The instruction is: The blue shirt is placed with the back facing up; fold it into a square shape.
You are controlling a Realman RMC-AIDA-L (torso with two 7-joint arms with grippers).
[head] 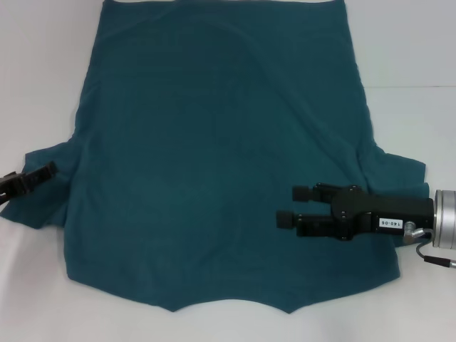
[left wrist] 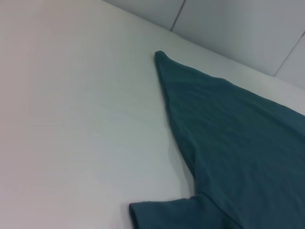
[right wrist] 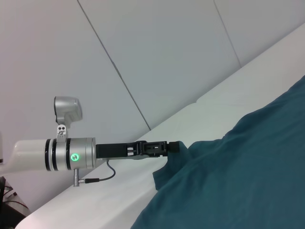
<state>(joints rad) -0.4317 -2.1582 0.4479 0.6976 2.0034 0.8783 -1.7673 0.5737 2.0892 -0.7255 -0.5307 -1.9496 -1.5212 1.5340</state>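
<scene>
Currently, the blue shirt lies spread flat on the white table, neckline edge nearest the robot. The right gripper extends over the shirt's right side near the sleeve; its two fingers stand apart, holding nothing. The left gripper sits at the left sleeve, fingertips at the cloth edge; the right wrist view shows it meeting the sleeve, but whether it clamps the fabric cannot be determined.
</scene>
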